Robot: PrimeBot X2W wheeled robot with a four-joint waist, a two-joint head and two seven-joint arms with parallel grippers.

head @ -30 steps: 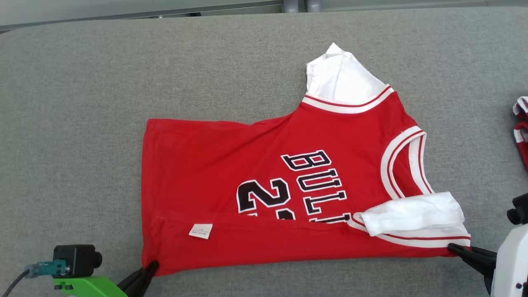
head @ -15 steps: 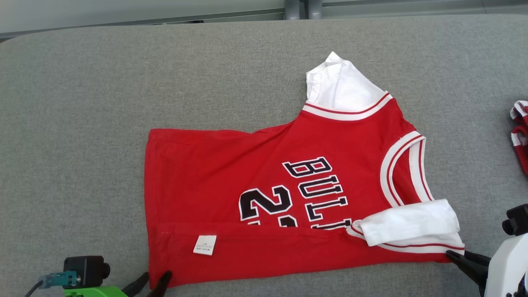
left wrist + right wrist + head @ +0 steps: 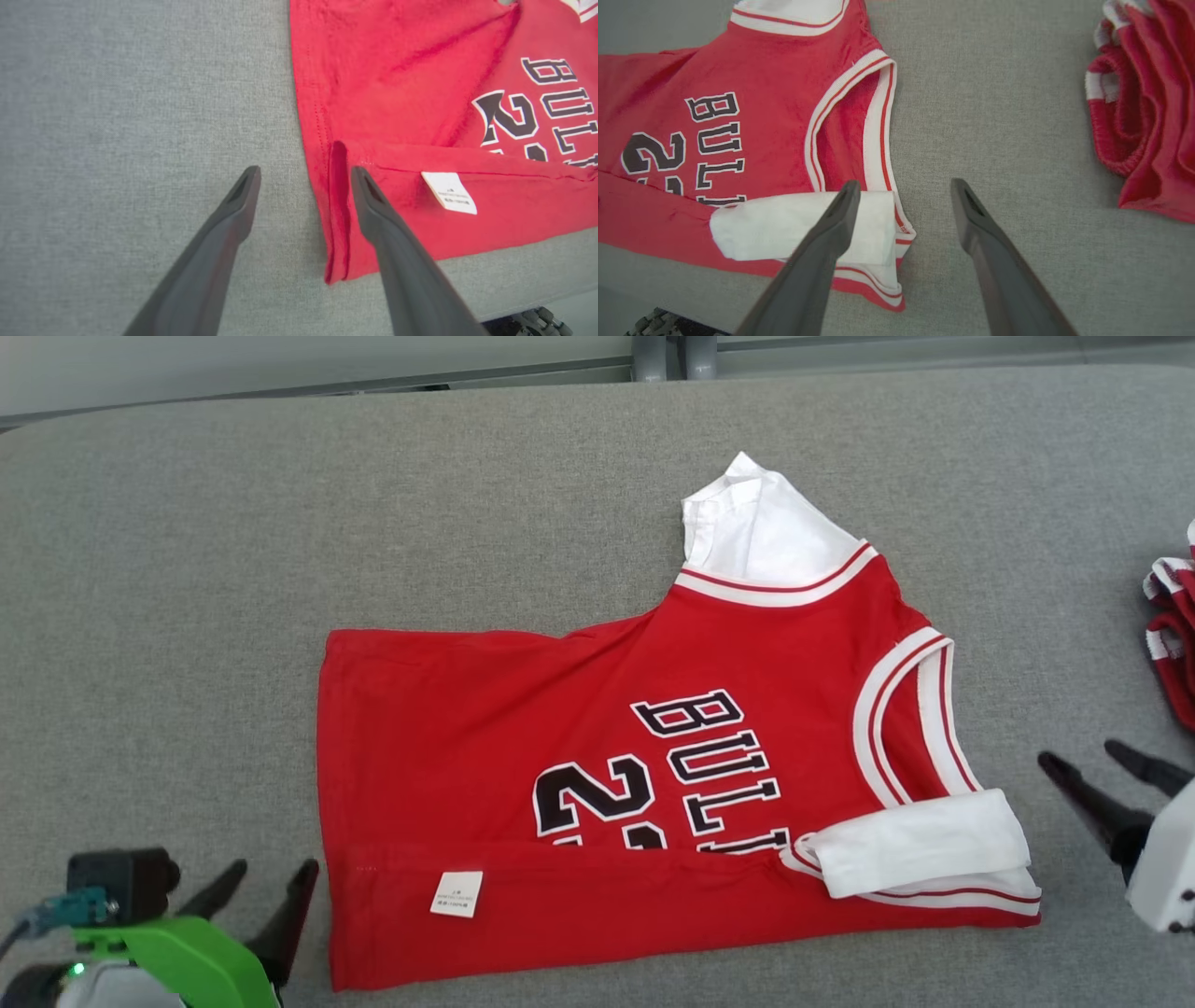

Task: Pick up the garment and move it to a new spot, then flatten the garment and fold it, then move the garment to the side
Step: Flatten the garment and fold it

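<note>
The garment [image 3: 597,709] is a red jersey with white sleeves and black lettering, lying flat on the grey table with its near long edge folded over, a white label showing on the fold. My left gripper [image 3: 271,887] stands open just left of the hem corner, nothing between its fingers. In the left wrist view the garment [image 3: 420,116] has its hem edge under the left gripper [image 3: 303,179]. My right gripper [image 3: 1092,761] is open to the right of the folded white sleeve. In the right wrist view the right gripper [image 3: 903,191] hovers above the garment [image 3: 752,130] at its sleeve corner.
A second red and white cloth [image 3: 1172,635] lies bunched at the table's right edge, also the cloth [image 3: 1143,107] in the right wrist view. The grey table [image 3: 187,569] stretches far to the left and back. Its near edge [image 3: 537,298] runs close under the jersey.
Both grippers have opened and let go of the jersey's near corners. The left one drew back to the left, the right one moved away to the right and back. The folded edge stays down.
</note>
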